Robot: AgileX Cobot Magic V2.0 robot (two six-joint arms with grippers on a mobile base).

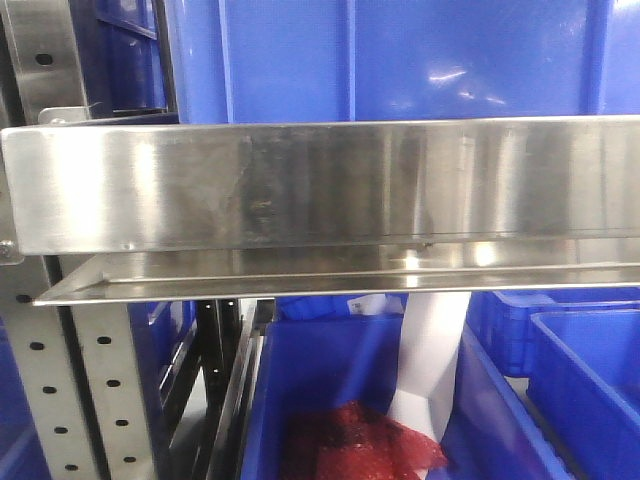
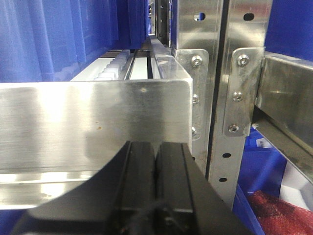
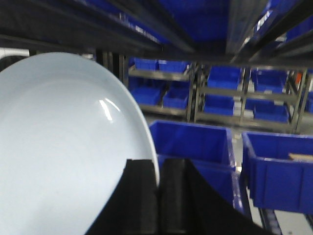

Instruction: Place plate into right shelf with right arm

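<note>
The plate (image 3: 63, 147), pale blue-white and glossy, fills the left of the right wrist view. My right gripper (image 3: 157, 164) is shut on its rim, which runs down between the two black fingers. Dark tier undersides and blue bins lie above and ahead of it. The right shelf (image 1: 320, 180) shows in the front view as a shiny steel lipped tier straight ahead; neither the plate nor either gripper appears there. My left gripper (image 2: 156, 147) is shut with nothing in it, close before a steel shelf lip (image 2: 93, 122).
Big blue bins (image 1: 400, 60) stand on the tier. Another bin (image 1: 330, 400) below holds red mesh (image 1: 360, 440) and white paper. Perforated uprights (image 2: 234, 98) stand right of the left gripper. More blue bins (image 3: 190, 142) sit ahead of the plate.
</note>
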